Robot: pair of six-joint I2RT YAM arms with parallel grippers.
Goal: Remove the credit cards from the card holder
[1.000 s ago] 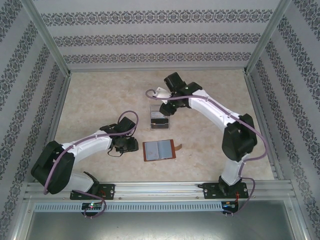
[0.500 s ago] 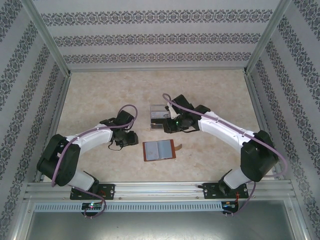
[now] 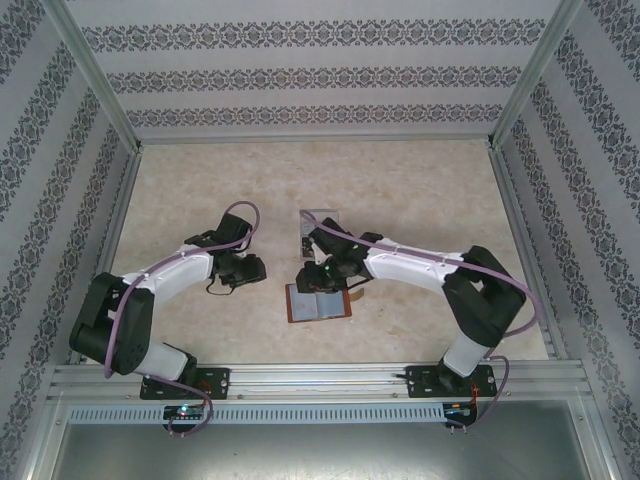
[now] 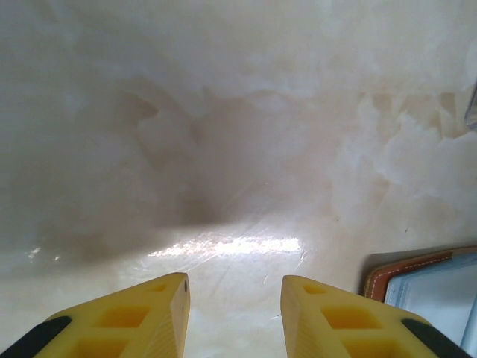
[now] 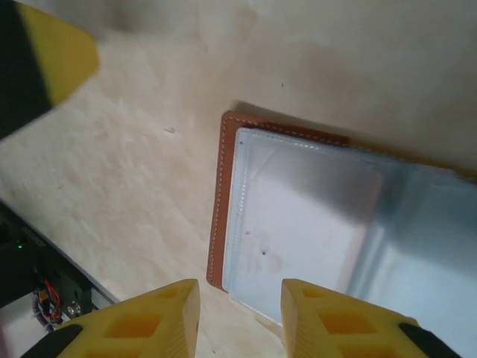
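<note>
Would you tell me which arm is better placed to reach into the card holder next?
Probably right: right fingers hang open over the card holder; left fingers are over bare table beside it.

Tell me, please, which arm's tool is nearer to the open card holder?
Right. The right tool hangs just above the card holder; the left tool is off to its left, over the table.

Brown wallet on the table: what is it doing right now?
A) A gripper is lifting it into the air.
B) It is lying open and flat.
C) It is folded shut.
B: the brown wallet lies spread open and flat on the table, with its bluish-grey inside facing up and the brown leather showing only as a rim around it.
</note>
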